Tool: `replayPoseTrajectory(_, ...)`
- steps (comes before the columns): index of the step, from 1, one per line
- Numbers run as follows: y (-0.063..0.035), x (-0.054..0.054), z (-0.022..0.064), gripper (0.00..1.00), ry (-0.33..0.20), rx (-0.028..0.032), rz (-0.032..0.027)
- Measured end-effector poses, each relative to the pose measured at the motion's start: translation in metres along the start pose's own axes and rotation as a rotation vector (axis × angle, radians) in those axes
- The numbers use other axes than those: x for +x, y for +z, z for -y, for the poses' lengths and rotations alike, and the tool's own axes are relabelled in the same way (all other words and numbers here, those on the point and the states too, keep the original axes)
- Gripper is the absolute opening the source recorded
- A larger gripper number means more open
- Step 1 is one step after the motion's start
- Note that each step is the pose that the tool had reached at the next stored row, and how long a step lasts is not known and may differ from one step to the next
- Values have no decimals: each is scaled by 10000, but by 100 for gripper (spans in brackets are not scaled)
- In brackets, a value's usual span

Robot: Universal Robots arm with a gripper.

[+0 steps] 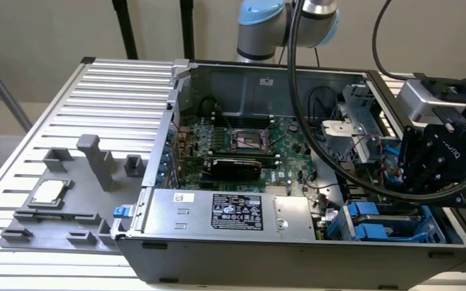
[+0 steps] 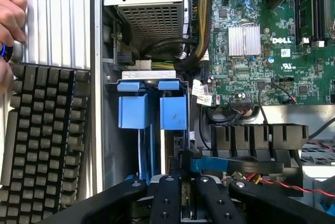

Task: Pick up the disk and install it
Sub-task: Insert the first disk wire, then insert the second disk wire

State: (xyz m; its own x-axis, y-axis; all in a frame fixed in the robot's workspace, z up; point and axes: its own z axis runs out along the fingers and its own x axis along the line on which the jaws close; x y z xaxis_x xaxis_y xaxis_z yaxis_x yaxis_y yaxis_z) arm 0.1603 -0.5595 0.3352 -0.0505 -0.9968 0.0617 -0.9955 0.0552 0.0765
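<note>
counter [image 1: 95, 97]: ribbed pale metal, satin | computer case [image 1: 241, 73]: bare grey sheet metal, matt | power supply [image 1: 225, 212]: brushed silver metal, glossy black label | drive carriers [image 2: 152, 106]: smooth blue plastic | motherboard [image 2: 261, 72]: green board, finned metal heatsink | gripper [image 2: 183, 203]: matt black plastic | keyboard [image 2: 42, 130]: matt black plastic keys

Soft even indoor light; faint shadows inside case [image 1: 241, 91]; wrist view's near parts blurred.

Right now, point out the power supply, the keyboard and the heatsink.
power supply [image 1: 241, 213], exterior view, on its black label.
keyboard [image 2: 44, 130], wrist view, on the middle keys.
heatsink [image 2: 244, 40], wrist view, on its silver fins.
</note>
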Motion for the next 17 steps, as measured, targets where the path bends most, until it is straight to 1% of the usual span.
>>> replayPoseTrajectory(1, 5, -2, 1, 100, -3, 2, 13)
replayPoseTrajectory(2, 9, -2, 2, 100, -4, 0, 22)
replayPoseTrajectory(4, -19, 0, 0, 100, -2, 0, 1)
replayPoseTrajectory(5, -38, 2, -3, 100, 0, -1, 5)
replayPoseTrajectory(13, -281, 18, -33, 100, 0, 6, 3)
replayPoseTrajectory(17, -286, 19, -47, 100, 0, 15, 11)
